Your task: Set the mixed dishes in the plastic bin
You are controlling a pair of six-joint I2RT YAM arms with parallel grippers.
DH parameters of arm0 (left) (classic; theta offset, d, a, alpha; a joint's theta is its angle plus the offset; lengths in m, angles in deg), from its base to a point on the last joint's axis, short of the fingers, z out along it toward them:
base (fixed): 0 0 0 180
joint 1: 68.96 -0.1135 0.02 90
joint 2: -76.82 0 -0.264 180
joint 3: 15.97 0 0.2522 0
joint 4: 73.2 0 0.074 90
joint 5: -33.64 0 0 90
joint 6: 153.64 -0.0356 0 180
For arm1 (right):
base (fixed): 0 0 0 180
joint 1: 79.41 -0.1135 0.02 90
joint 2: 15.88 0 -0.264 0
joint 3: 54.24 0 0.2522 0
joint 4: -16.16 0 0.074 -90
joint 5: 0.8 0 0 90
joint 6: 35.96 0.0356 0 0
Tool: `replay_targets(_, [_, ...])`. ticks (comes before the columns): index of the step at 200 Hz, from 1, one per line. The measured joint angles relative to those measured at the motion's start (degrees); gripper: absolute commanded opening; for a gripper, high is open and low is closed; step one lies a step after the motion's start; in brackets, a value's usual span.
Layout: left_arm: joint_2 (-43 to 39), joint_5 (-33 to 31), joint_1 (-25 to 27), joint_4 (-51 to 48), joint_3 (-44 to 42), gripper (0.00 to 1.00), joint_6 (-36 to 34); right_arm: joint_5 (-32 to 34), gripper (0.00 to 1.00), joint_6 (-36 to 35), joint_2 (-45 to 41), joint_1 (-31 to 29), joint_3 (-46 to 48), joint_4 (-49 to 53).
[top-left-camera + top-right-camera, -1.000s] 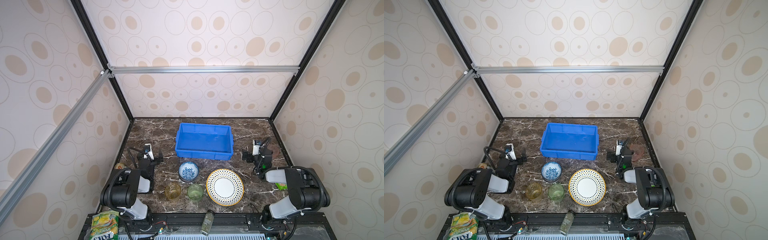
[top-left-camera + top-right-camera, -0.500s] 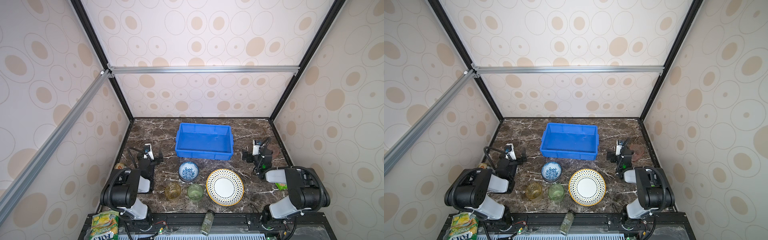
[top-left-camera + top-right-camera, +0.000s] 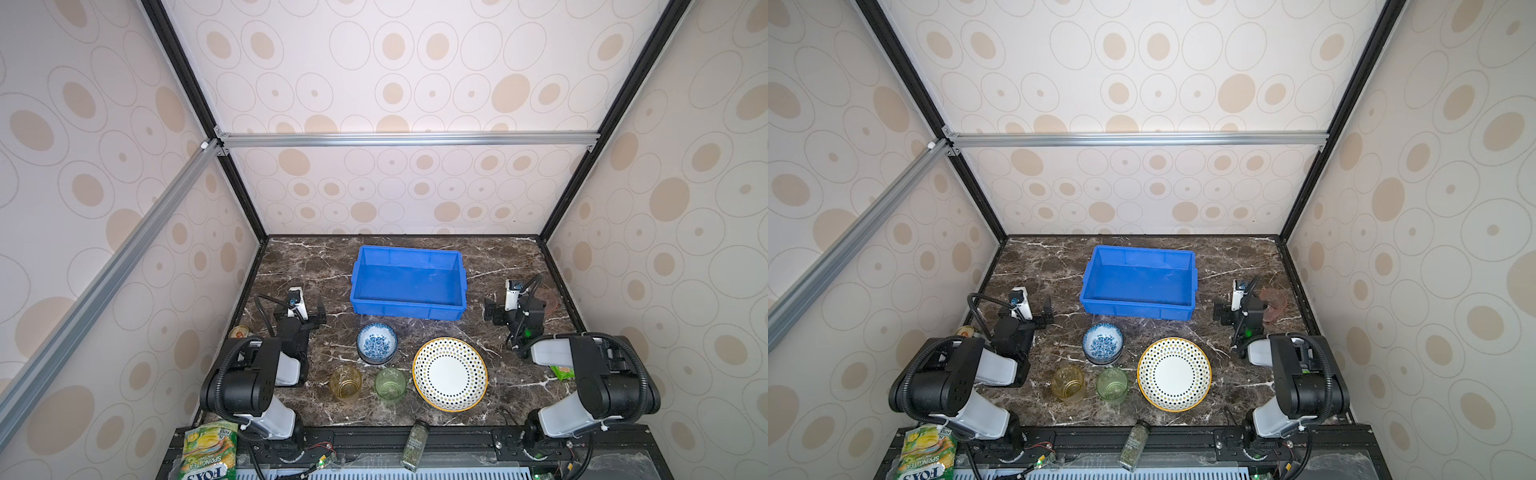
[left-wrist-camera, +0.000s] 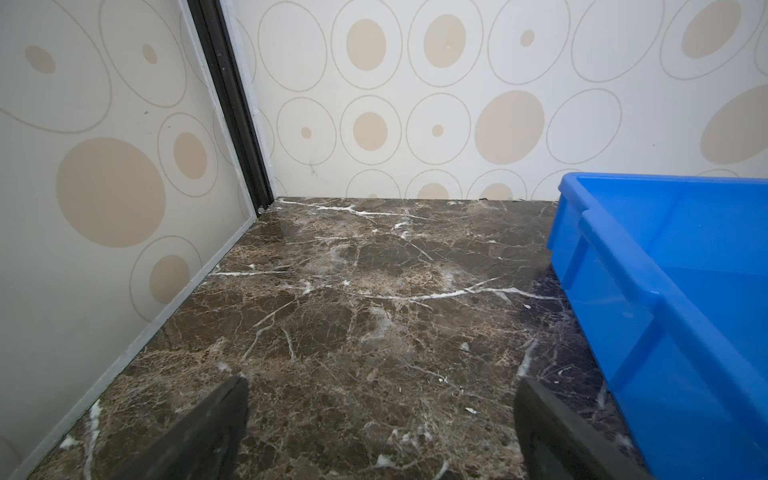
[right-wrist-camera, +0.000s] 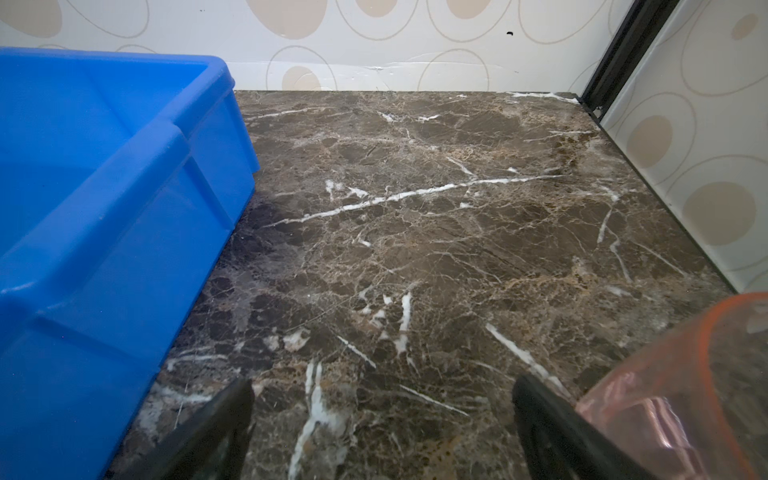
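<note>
Your left pincer [image 4: 382, 386] and right pincer [image 5: 382, 386] hang wide open and empty, flanking the empty bin [image 3: 407, 309] near the back edge of the desk [image 3: 307, 266]. Between the bin and the front edge wait a bowl [image 3: 377, 344], a plate [image 3: 449, 373], an amber glass [image 3: 345, 382] and a green glass [image 3: 390, 384]. The two glasses stand close together, so if you reach for one, a finger may topple its neighbour. The plate lies flat, and a pinch on its rim may slip. A pink glass [image 5: 685, 395] by the right edge, seemingly on its side, lies just beside your right pincer and may roll if nudged.
</note>
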Motion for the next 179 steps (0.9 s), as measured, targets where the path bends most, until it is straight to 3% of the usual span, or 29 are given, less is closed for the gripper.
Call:
replay_targets(51, [-0.22, -0.28, 0.00, -0.68, 0.07, 0.99, 0.02, -0.02, 0.99, 0.00, 0.00, 0.00, 0.00, -0.02])
replay_targets(102, [-7.37, -0.50, 0.00, -10.01, 3.10, 0.99, 0.04, -0.20, 0.99, -0.02, -1.03, 0.00, 0.00, 1.77])
replay_targets(144, [-14.67, -0.96, 0.00, -20.17, 7.04, 0.95, 2.19, 0.11, 0.99, 0.31, -9.25, -0.02, -2.21, 11.54])
replay_targets(153, [-16.28, -0.92, 0.02, -22.77, 7.93, 0.99, 3.04, 0.26, 0.99, 0.50, -10.84, -0.04, -2.93, 13.60])
replay_targets(179, [-20.11, -0.72, 1.40, -28.37, 10.91, 0.99, 4.90, 1.66, 0.99, 1.60, -15.91, -0.76, -4.28, 20.81])
